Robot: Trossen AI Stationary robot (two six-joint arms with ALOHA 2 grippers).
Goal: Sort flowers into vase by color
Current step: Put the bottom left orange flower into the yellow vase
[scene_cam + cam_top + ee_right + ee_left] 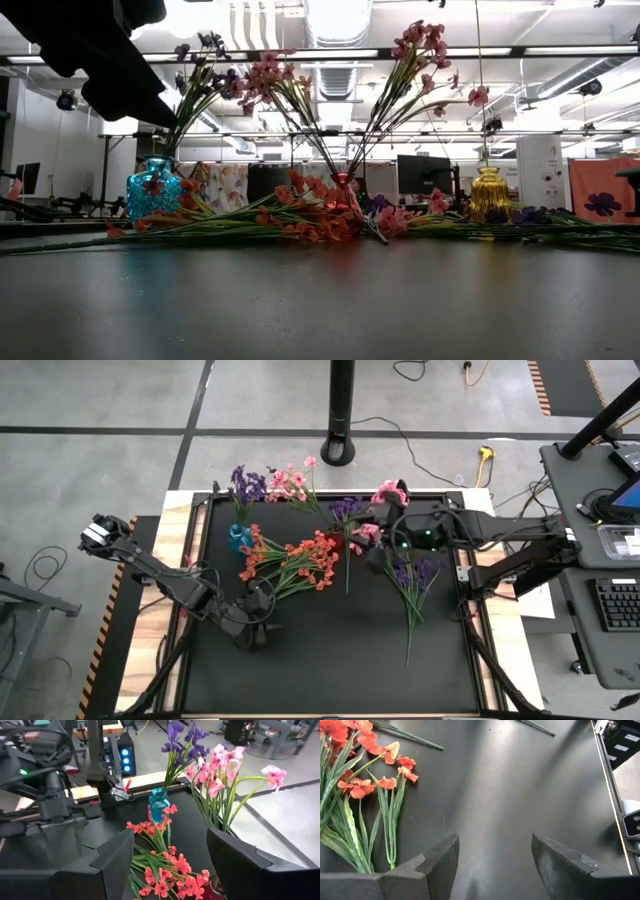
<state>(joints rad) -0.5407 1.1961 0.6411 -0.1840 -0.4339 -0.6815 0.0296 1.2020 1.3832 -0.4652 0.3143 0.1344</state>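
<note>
Closest to the low camera is just the black table mat (320,300), and everything interesting sits in a row at the back of it. From above, the left gripper (256,622) hovers over the mat near the front-left, just below the stem ends of the orange-red flowers (295,558). Its wrist camera shows both fingers (437,862) spread wide apart with only bare mat between them, so that claw is released and holding nothing. The orange-red sprays lie flat on the mat in a loose fan, blossoms pointing toward the back, stems toward the left gripper.

Right gripper (375,555) is up near the middle-back of the table, close to the red vase (333,543). Its fingers (112,865) are also splayed open with nothing pinched between them.

Where the flowers are: the blue vase (239,538) at back-left holds upright purple flowers (245,485). Two pink sprays (222,767) stand in the red vase, leaning out in a fan; another lies on the mat just right of it. A second purple bunch (410,575) lies flat on the mat on the right side, stems running toward the front edge. One purple spray (346,510) lies near the red vase with its stem pointing forward. A yellow vase (489,192) shows at the back-right in the low view; I can't tell what's in it.
</note>
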